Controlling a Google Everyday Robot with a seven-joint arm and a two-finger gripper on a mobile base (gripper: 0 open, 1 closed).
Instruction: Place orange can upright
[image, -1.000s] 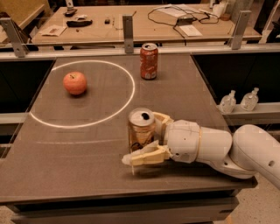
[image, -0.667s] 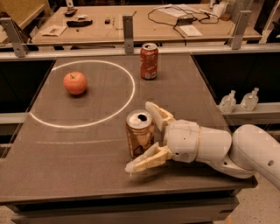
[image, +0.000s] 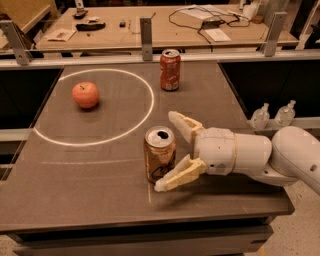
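Note:
The orange can stands upright on the dark table, near the front middle, its opened silver top facing up. My gripper is just right of the can with its fingers spread wide. One finger reaches behind the can and the other finger lies low in front of it. Neither finger visibly presses the can.
A red soda can stands upright at the back middle. An apple lies inside a white circle painted on the left of the table. Two small bottles sit off the table's right edge. A cluttered desk stands behind a rail.
The fingers have stayed wide open and the gripper has drawn back a little to the right. The can stays upright on the table.

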